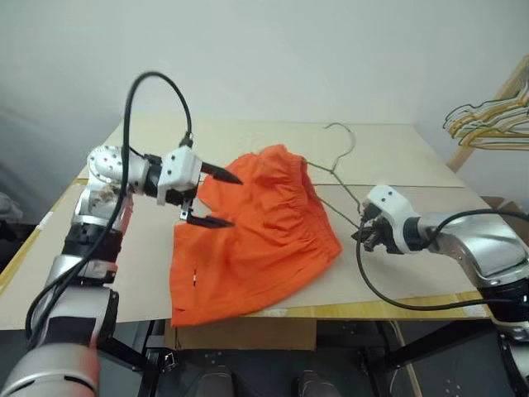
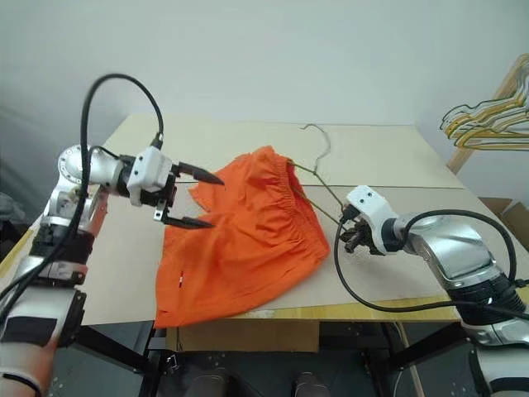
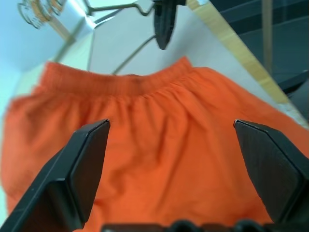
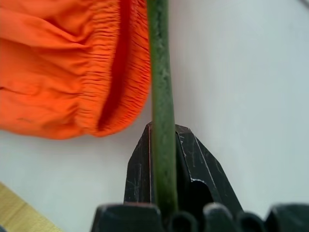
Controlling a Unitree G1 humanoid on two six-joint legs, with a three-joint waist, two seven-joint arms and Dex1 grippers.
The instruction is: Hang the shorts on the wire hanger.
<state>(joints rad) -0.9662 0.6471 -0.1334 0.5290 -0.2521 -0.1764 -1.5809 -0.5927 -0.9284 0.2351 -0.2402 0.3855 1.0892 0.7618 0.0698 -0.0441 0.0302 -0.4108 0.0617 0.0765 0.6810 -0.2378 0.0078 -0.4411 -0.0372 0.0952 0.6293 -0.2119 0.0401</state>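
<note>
While the left gripper [image 1: 216, 197] hovers with its jaws spread wide and holding nothing, the shorts [image 1: 256, 240] lie just past its fingertips, draped on the counter [image 1: 388, 149] and partly threaded on the wire hanger [image 1: 337, 165]. Right of the shorts, the right gripper [image 1: 366, 236] has its jaws clenched on that hanger's wire.

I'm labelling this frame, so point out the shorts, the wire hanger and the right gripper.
shorts [image 1: 264, 240], left eye view, middle of the fabric
wire hanger [image 1: 340, 136], left eye view, curved hook
right gripper [image 2: 354, 236], right eye view, fingertips
</note>
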